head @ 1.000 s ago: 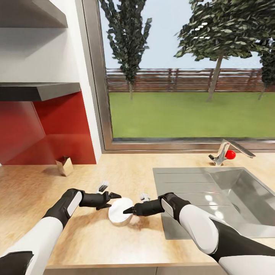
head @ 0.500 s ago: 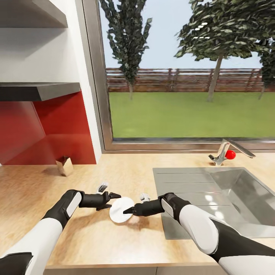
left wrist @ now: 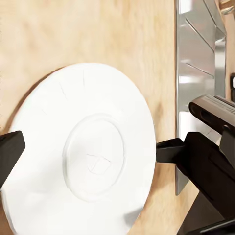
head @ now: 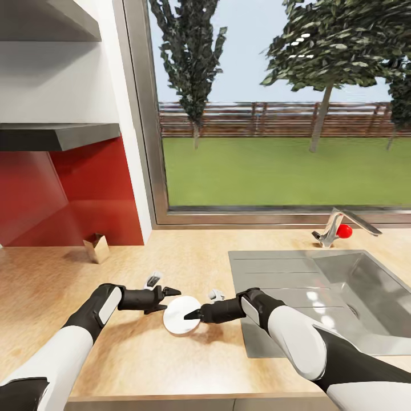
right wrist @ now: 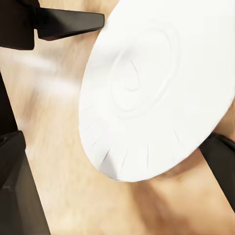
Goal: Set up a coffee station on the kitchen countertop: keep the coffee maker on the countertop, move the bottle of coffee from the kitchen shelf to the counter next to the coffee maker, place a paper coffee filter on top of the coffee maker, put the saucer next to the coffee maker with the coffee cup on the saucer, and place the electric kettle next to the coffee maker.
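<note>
Head view: both arms reach forward over the countertop (head: pixel 171 365), and between the two black grippers there is the saucer (head: pixel 181 322), a small white round plate. It is held up above the pale wood surface, just beside the left edge of the steel sink (head: pixel 319 297). The left gripper (head: pixel 171 292) points at the upper left rim of the saucer, and its tip seems to touch or almost touch the rim. The right gripper (head: pixel 191 314) points from the other side, with its tip over the right part of the plate. I cannot tell from this view how wide the jaws are.

In the left wrist view the saucer (left wrist: pixel 81 156) fills the space between two dark fingers (left wrist: pixel 10 152), which stand wide apart at opposite rims; I cannot say surely that they press it. The same view shows the right gripper's black body near the sink edge.

In the right wrist view the saucer (right wrist: pixel 156 83) looks tilted, with its shadow on the wood below it, and one dark finger (right wrist: pixel 220 156) lies at its rim. The tip of the left gripper (right wrist: pixel 73 22) is close to the opposite rim.

Farther back, a faucet (head: pixel 337 225) with a red knob stands behind the sink, and a small wooden block (head: pixel 97 246) stands near the red wall panel (head: pixel 68 194).
</note>
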